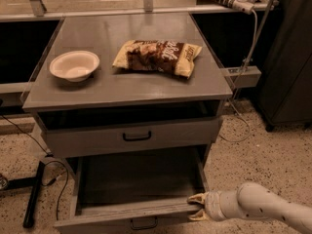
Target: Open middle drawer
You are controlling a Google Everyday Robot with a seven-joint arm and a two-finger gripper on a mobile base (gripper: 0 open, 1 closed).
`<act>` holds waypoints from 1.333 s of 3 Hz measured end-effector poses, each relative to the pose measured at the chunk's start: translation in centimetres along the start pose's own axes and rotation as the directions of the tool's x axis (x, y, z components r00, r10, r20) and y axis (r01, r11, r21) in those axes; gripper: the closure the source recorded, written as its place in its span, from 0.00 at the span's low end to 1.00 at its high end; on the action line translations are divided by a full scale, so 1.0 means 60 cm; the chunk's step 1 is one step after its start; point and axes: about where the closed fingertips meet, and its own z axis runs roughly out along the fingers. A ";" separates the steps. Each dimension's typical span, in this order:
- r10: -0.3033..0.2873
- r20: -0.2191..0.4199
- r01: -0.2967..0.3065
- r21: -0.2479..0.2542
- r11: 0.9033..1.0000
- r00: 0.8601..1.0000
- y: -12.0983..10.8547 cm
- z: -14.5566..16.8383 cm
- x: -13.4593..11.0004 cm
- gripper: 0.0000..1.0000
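The middle drawer (127, 211) is pulled well out beneath the shut drawer (131, 137) of the bench (146, 89), at 6 o'clock in the view. The gripper (197, 206) sits at its front right corner, at 5 o'clock, jaws parted astride the front edge. A bowl (74, 65) lies at 9 o'clock of the snack bag (157, 56).

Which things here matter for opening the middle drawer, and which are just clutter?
Job: middle drawer, pulled out; tool at its front right corner.
Lying about: bowl and snack bag on the cabinet top; closed drawer above.
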 end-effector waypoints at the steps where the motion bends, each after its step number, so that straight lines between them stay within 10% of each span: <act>1: 0.018 0.019 -0.017 -0.010 1.000 1.000 0.006 -0.003 0.005 0.35; 4: 0.041 0.045 -0.039 -0.030 0.999 0.998 0.045 -0.022 0.013 0.58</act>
